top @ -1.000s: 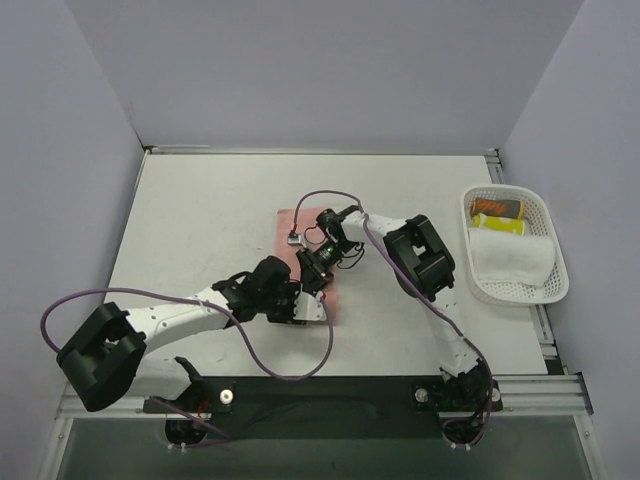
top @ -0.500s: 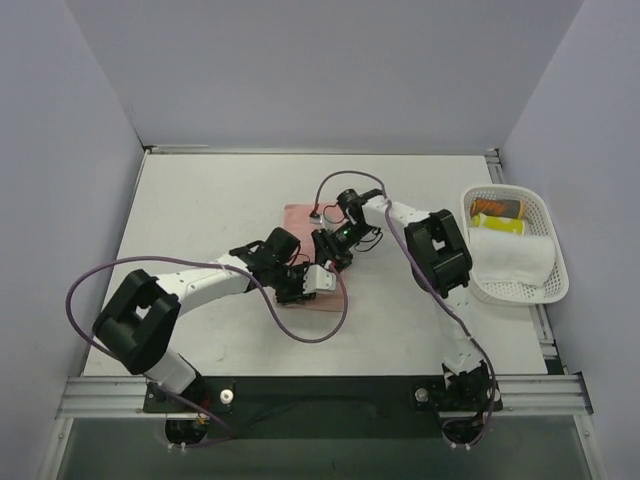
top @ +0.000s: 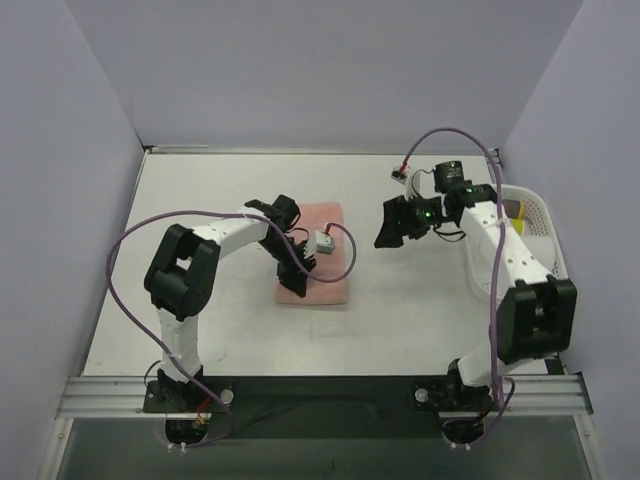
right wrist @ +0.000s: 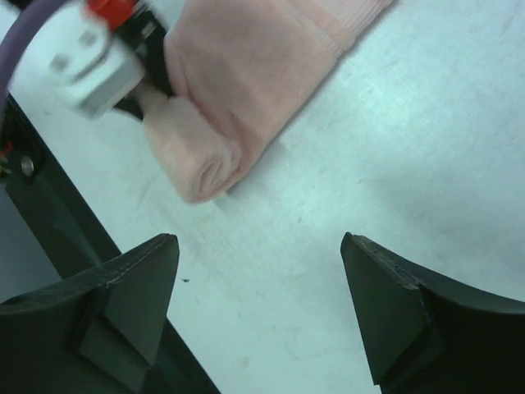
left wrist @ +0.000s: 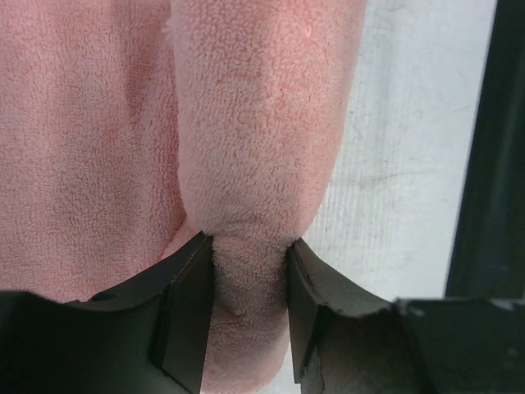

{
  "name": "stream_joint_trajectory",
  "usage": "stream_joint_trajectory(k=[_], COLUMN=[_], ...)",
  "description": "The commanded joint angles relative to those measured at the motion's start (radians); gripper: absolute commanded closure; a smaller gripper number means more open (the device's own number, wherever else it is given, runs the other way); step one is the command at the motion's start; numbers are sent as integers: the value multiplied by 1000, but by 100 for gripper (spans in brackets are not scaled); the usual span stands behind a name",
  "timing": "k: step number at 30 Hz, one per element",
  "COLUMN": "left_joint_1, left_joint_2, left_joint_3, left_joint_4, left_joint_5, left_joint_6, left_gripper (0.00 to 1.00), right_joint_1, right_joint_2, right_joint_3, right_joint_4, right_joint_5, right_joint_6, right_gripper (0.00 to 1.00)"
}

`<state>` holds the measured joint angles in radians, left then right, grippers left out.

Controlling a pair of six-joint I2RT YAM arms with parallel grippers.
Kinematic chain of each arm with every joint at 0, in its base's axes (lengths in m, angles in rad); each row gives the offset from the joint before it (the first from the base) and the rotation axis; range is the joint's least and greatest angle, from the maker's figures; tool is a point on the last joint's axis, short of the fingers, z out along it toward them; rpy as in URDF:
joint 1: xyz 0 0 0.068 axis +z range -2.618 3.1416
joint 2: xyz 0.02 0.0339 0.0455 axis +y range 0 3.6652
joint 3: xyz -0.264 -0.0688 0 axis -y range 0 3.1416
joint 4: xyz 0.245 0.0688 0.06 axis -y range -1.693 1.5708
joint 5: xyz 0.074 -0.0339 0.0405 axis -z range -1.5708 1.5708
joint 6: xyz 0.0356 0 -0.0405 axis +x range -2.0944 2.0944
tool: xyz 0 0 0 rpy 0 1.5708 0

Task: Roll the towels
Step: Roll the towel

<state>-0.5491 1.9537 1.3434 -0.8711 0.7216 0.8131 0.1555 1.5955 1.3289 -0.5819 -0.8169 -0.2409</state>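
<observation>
The salmon-pink towel [top: 325, 225] lies in the middle of the table, its near end wound into a roll [top: 318, 292]. My left gripper [top: 297, 272] is shut on the roll's left end; in the left wrist view the roll [left wrist: 262, 148] is pinched between both black fingers [left wrist: 187, 312]. My right gripper [top: 386, 228] hangs open to the right of the towel, with nothing between its fingers [right wrist: 385, 320]. In the right wrist view the roll's spiral end [right wrist: 205, 168] shows above them. My right arm hides the white towel.
A white mesh basket [top: 530, 197] stands at the right edge, mostly behind my right arm. The table's dark front rail [top: 320, 392] runs along the near side. Purple cables loop over both arms.
My right gripper has opened, let go of the pink towel and swung away to the right. The left gripper has barely moved and still grips the roll.
</observation>
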Motion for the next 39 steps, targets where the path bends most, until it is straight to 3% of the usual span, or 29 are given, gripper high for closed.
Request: stream_joint_trajectory(k=[1, 7, 10, 15, 19, 29, 30, 31, 32, 35, 37, 38, 39], left_joint_1=[12, 52, 67, 74, 77, 90, 94, 94, 98, 113, 139, 149, 170], left_joint_2=[209, 396, 436, 481, 494, 507, 508, 507, 507, 487, 455, 442, 429], left_joint_3=[50, 241, 286, 336, 355, 369, 376, 376, 378, 361, 347, 330, 323], left_joint_4=[-259, -405, -434, -463, -463, -459, -453, -453, -451, -410, -353, -336, -303], left_joint_5=[-80, -60, -48, -53, -56, -50, -48, -45, -42, -22, 12, 27, 39], left_joint_6=[17, -14, -23, -20, -22, -18, -22, -22, -25, -61, -117, -132, -161], left_gripper=[94, 93, 93, 93, 93, 92, 91, 91, 89, 84, 79, 77, 71], right_joint_1=[35, 223, 407, 628, 709, 733, 730, 730, 728, 722, 719, 717, 716], right_joint_2=[-179, -448, -500, -401, -281, -31, 15, 15, 33, 56, 69, 92, 102], right_joint_3=[-140, -367, -415, -424, -407, -399, -418, -418, -421, -412, -389, -376, -366], right_joint_4=[-44, -6, 63, 226, 403, 573, 592, 593, 585, 495, 413, 375, 319], right_joint_5=[64, 180, 269, 360, 413, 358, 328, 328, 312, 227, 147, 125, 102], right_joint_6=[-170, -320, -322, -385, -469, -525, -528, -532, -537, -526, -508, -503, -492], right_gripper=[15, 14, 17, 19, 19, 20, 27, 27, 40, 65, 76, 88, 93])
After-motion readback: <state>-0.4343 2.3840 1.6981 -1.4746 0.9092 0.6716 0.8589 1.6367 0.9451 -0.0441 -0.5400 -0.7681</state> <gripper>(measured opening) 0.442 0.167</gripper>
